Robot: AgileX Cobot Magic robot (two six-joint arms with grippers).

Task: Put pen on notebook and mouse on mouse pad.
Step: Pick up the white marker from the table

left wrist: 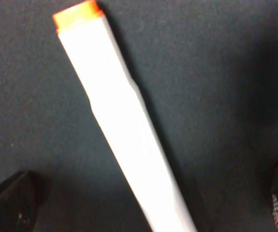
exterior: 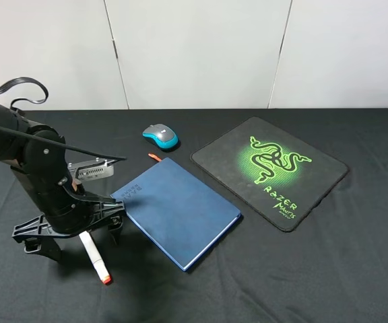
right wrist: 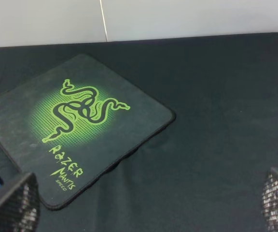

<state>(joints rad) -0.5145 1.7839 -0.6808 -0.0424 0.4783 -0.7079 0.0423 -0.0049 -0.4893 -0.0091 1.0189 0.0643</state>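
Left gripper [exterior: 81, 237] holds its black jaws wide apart, one on each side of the pen [exterior: 95, 259], a smooth white stick with orange tip on the black cloth [exterior: 315, 282] at lower left, near the blue hardcover notebook [exterior: 177, 212].

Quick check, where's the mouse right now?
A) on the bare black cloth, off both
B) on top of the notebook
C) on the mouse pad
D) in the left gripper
A: the mouse sits on the black cloth, past the far corner of the notebook and to the left of the mouse pad, touching neither.
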